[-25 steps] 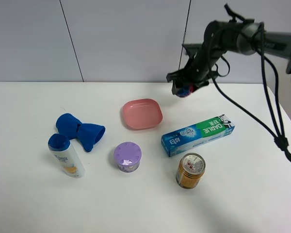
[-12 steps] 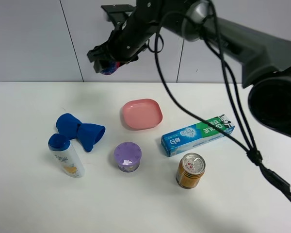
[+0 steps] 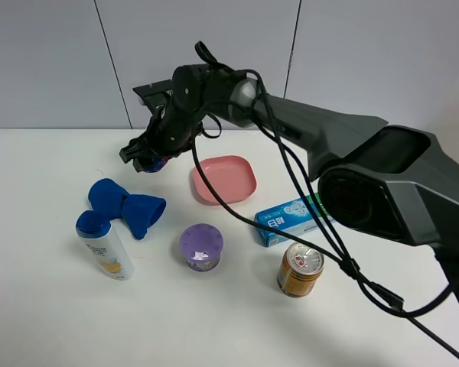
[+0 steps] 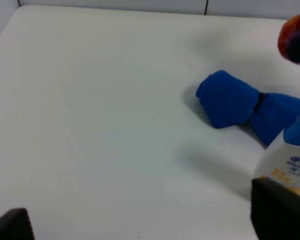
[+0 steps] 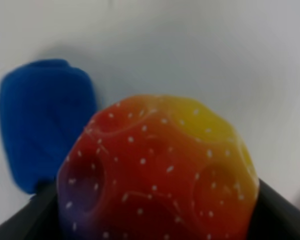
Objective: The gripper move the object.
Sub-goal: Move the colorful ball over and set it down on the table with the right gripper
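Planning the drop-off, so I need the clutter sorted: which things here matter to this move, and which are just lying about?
In the job: right claw, shut on the bumpy ball.

Lying about: blue cloth, white bottle, purple tub, pink dish, toothpaste box, can.

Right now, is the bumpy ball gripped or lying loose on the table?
Gripped. The right gripper is shut on the ball; the right wrist view shows its dark fingers flanking it.

Dark grey arm [image 3: 306, 126] trailing looped black cables [image 3: 350, 268], black jaws
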Robot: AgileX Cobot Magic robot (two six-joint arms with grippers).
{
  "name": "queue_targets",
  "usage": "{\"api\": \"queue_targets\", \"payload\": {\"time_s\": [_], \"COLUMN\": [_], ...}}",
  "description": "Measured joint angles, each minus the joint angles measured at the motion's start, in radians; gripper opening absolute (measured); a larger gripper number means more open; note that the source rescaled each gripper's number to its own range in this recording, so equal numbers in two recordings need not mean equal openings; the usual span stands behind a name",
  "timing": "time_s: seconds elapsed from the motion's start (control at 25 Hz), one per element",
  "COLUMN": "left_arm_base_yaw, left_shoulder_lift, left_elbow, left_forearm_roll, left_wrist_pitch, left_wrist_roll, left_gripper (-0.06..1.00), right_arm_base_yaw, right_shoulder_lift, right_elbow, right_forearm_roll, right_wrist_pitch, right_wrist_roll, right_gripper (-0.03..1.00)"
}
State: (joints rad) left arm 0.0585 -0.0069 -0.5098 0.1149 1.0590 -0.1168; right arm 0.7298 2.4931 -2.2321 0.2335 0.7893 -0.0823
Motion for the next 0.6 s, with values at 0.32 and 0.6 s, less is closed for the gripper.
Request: {"api": "queue_targets", "payload": {"time_s": [0.32, 0.6], "left_arm_base_yaw": [0.000, 0.000], "left_shoulder_lift": [0.000, 0.000], "left_elbow": [0.000, 0.000], "left_forearm_roll": [0.001, 0.001], "left_wrist_pitch": [0.000, 0.000], "left_wrist_roll": [-0.001, -0.001], "left_gripper": [1.00, 1.00], "right_arm_base_yaw": [0.000, 0.000], "right_shoulder_lift": [0.105, 0.154], "right_elbow": [0.000, -0.001], "right_forearm_roll": [-0.002, 0.001], "right_wrist_pitch": [-0.196, -0.261], "right_wrist_roll": [0.000, -0.004], "right_gripper": [0.01, 0.01]}}
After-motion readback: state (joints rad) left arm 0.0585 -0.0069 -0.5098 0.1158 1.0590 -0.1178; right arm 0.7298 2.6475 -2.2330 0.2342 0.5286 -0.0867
